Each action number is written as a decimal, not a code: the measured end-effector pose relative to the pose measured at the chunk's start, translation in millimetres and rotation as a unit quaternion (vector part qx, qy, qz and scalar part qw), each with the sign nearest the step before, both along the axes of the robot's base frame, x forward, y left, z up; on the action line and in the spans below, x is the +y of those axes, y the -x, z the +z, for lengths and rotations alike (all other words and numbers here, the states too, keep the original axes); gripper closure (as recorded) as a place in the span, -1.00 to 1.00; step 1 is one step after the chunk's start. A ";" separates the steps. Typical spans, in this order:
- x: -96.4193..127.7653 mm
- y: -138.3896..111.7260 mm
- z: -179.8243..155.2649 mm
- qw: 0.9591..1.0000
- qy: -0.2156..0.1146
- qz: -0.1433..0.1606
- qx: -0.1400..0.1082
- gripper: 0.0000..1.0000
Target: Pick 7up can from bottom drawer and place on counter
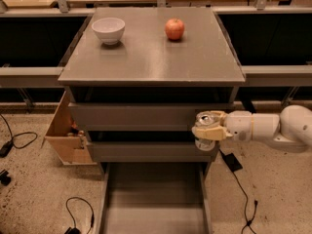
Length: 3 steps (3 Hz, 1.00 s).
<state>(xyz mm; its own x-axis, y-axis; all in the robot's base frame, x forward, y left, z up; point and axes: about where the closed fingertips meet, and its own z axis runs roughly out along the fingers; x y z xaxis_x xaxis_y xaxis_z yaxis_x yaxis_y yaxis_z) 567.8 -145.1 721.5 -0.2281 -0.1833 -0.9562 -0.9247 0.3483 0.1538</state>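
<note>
7up can (pixel 206 119) gripped just below the desk's (pixel 156 57) front edge
The hand (pixel 203 132) is clamped round the upright can, out in front of the desk's right side, well above the open bottom drawer (pixel 153 201). The desk top lies up and behind it, so it likely needs to rise first.

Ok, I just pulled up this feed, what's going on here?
The robot's gripper holds the 7up can in the air, in front of the two upper drawer fronts, near their right end. It hangs above the open bottom drawer and below the counter. The can is not yet on the counter, where a white bowl and a red apple sit.
</note>
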 end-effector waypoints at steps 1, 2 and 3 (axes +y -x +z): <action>-1.4 -2.8 15.6 1.000 0.003 -0.005 -0.004 1.00; 3.8 -4.6 14.9 1.000 -0.006 -0.001 -0.008 1.00; -1.7 -8.4 56.7 0.999 -0.017 -0.024 -0.028 1.00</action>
